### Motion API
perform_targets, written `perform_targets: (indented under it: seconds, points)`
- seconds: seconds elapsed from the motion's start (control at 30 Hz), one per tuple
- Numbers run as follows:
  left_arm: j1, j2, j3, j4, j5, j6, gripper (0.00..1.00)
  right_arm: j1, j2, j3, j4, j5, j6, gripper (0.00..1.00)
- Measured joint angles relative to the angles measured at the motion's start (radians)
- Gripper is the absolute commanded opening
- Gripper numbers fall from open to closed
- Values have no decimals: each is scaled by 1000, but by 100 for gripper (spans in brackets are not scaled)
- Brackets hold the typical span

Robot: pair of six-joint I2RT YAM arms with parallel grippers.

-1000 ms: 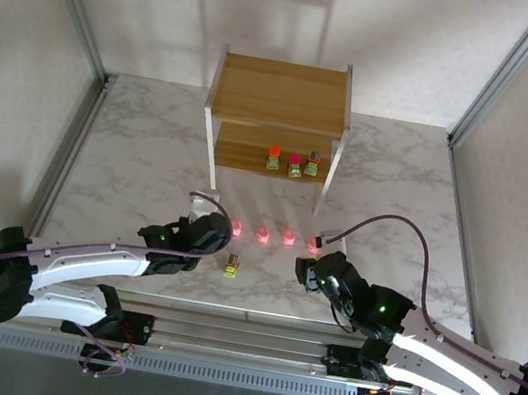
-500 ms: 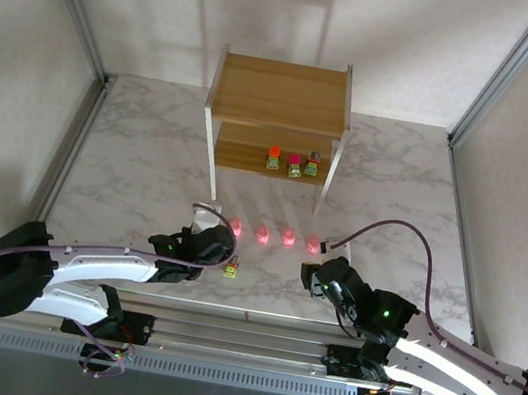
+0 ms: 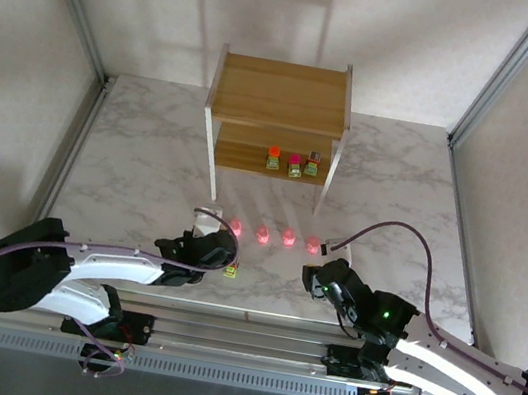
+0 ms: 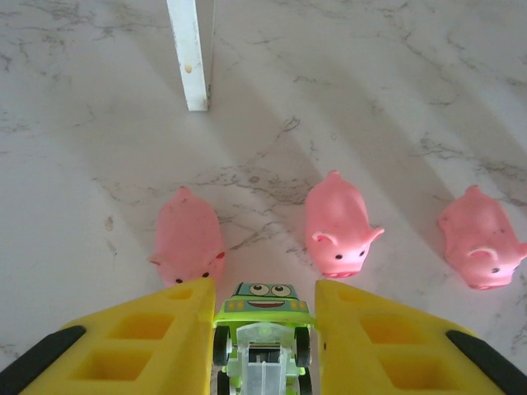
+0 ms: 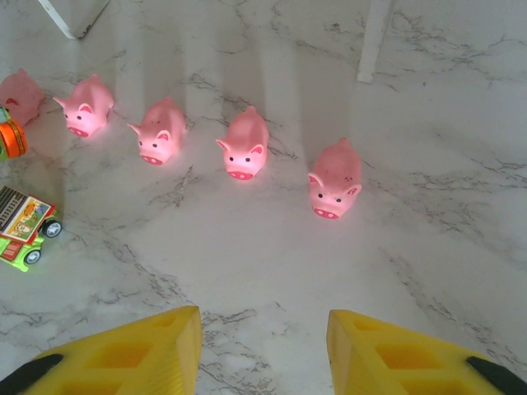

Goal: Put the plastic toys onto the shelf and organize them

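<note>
Left jaws grip the green truck [image 4: 262,341] near the surface's [image 3: 127,165] front edge, nose and length toward 12 o'clock, pink pigs [image 4: 339,226] just ahead. Right jaws gape empty; open marble lies at 3 and 9 o'clock of the shelf [image 3: 279,94].

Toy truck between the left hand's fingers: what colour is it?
Bright green toy truck with black wheels and a cartoon face; the left wrist view shows it best.

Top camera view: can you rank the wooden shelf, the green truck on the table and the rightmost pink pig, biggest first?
1. Wooden shelf, by far.
2. Green truck and rightmost pink pig: too alike to rank.
</note>
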Motion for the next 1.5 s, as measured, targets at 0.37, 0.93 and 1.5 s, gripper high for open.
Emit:
perform_targets:
  seconds: [0.37,0.93,1.5]
  points:
    - [-33,7,-23,25,-30,-19,38,0,-3,0,-1,0,0,44]
    - [-142,-38,-85,-5,-82,-122,42,0,-6,0,-1,0,0,44]
    - [-369,-240,-145,-298,-119,-402,57,0,-7,-1,-1,-1,0,45]
